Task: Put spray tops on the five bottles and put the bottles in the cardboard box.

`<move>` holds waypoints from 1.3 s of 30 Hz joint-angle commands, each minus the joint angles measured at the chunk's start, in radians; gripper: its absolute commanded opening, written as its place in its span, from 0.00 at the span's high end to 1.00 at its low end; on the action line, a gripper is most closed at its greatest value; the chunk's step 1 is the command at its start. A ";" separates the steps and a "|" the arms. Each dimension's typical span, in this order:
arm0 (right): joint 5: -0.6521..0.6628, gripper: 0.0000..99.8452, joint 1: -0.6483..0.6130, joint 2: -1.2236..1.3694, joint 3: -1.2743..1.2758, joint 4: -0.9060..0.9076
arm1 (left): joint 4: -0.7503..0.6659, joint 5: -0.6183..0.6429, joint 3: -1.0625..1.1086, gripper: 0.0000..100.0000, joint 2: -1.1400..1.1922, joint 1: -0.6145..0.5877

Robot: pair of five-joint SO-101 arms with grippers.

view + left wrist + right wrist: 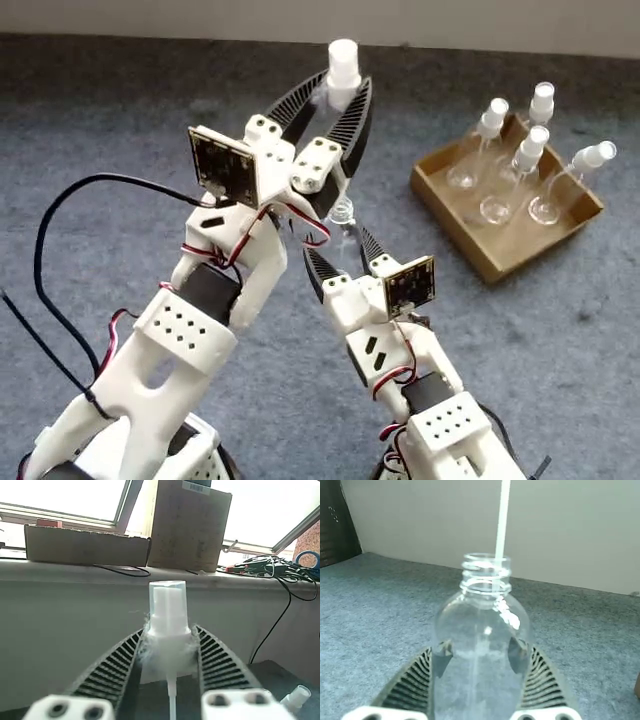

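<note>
The left gripper (170, 636) pinches the spray top (168, 605) between its fingers, the cap standing above their tips. The right gripper (479, 654) clasps the bottle (480, 617) by its body between its fingers; the tube (502, 520) dips into its neck.

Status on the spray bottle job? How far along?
Done: four capped bottles sit in the cardboard box. In hand: left gripper holds the last spray top, its tube at the neck of the fifth bottle held by the right gripper. Left: seat the top, box that bottle.
</note>
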 commanded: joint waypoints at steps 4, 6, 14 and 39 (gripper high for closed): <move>0.009 0.97 -0.008 -0.010 0.122 0.002 | -0.012 0.009 0.139 1.00 -0.133 -0.010; 0.009 0.97 -0.007 -0.012 0.122 0.002 | -0.011 0.009 0.205 1.00 -0.193 0.010; 0.009 0.97 -0.004 -0.013 0.124 0.002 | 0.077 0.011 0.421 1.00 -0.320 0.071; 0.009 0.97 -0.004 -0.013 0.124 0.002 | 0.265 0.017 0.421 1.00 -0.331 0.104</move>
